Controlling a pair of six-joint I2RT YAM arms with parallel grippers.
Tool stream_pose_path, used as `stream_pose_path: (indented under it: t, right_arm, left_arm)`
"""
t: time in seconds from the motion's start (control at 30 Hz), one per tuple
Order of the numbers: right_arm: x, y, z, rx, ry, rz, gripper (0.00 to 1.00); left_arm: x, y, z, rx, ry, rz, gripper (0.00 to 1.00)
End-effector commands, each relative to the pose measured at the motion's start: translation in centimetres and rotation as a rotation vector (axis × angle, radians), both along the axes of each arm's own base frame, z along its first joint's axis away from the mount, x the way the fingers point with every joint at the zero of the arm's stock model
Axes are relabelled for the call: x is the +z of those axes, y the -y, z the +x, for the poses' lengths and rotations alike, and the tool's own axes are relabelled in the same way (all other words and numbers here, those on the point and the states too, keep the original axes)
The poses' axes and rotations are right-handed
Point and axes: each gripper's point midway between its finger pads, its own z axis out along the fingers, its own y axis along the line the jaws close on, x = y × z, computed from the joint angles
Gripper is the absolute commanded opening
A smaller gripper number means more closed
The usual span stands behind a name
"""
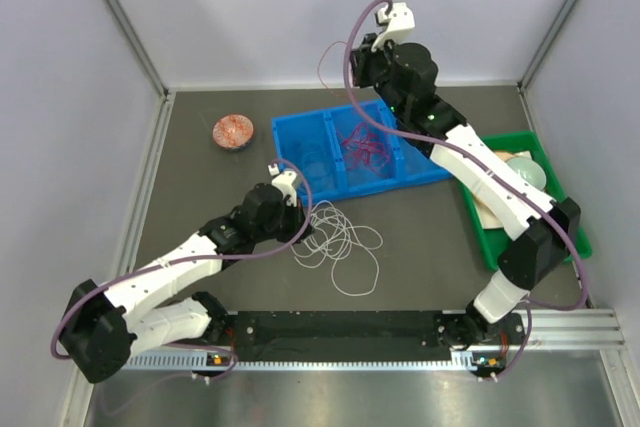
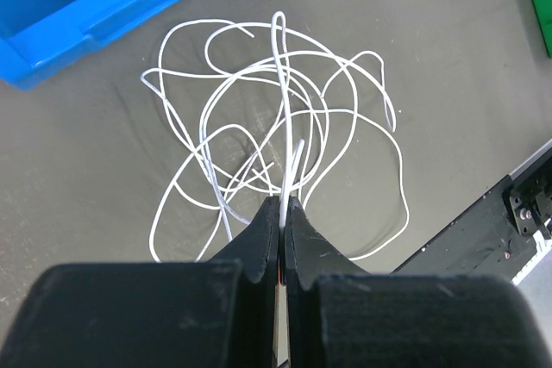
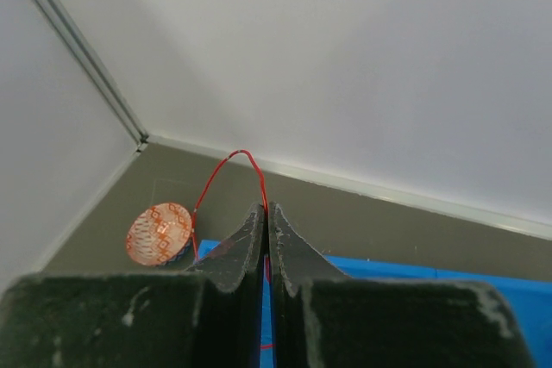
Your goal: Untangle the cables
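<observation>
Cables, white first: one white cable lies on the table just ahead of and below the left gripper, out of the bin and apart from the red ones. The left gripper's jaws are pressed together on a single white strand that runs forward from the tips over the pile. This cable is thin and springy-looking, in many loose loops that cross each other. No tight knot shows, and I can't trace the ends.

Beyond the left gripper sits the blue bin. A red cable tangle lies in its middle compartment, under the right arm. Faint blue loops show in the left compartment, too thin to count.

Farther off, the right gripper is raised over the bin's far side, fingers clamped on a red strand. The strand arcs up from the tips, bends left and drops back toward the bin.

Judgement: roughly partway. White is separated by colour but not straightened. Red is only starting to come out, with most of it bunched in the bin. Blue looks untouched.

An orange patterned disc lies left of the right gripper, and a green tray lies well to its right.
</observation>
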Motion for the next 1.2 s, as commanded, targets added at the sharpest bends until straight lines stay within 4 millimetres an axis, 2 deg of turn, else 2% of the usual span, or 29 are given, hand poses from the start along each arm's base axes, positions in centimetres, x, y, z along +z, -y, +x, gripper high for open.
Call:
stream_pose_path:
  t: [0.0,0.13,0.4,0.73,0.9,0.93,1.0,1.03,1.1,1.17]
  right_arm:
    - [6.4,2.2,0.2,-0.031,0.131,0.101,0.00]
    - [6.1,2.4,1.1,-0.029,0.123,0.110,0.00]
    - [0.4,1.3,2.4,-0.018,0.018,0.081,0.00]
    - [-8.2,1.3,4.5,-0.052,-0.138,0.060,0.00]
    - [-12.1,1.8,4.5,-0.089,-0.230,0.044,0.00]
    - [-13.5,2.1,4.3,-0.096,-0.259,0.039,0.00]
    - [-15.1,2.8,4.1,-0.123,-0.289,0.036,0.00]
    - [-16.8,3.2,3.9,-0.137,-0.320,0.022,0.00]
    - [-18.5,3.8,3.7,-0.157,-0.352,0.013,0.00]
    - [-21.3,4.1,3.6,-0.166,-0.406,-0.005,0.00]
  left_arm:
    - [1.4,0.4,0.9,0.002,0.040,-0.012,0.00]
    - [1.3,0.3,0.9,0.005,0.038,-0.011,0.00]
    - [0.9,0.2,0.7,0.005,0.027,-0.004,0.00]
    - [0.8,0.0,0.5,0.006,0.025,-0.004,0.00]
    - [0.6,0.1,0.4,-0.008,0.022,-0.007,0.00]
    - [0.5,0.1,0.4,-0.010,0.020,-0.002,0.00]
    - [0.4,0.2,0.4,-0.011,0.018,-0.002,0.00]
    - [0.2,0.2,0.3,-0.015,0.015,0.001,0.00]
    - [0.0,0.2,0.3,-0.013,0.008,0.001,0.00]
    - [-0.2,0.4,0.2,-0.015,0.003,-0.006,0.00]
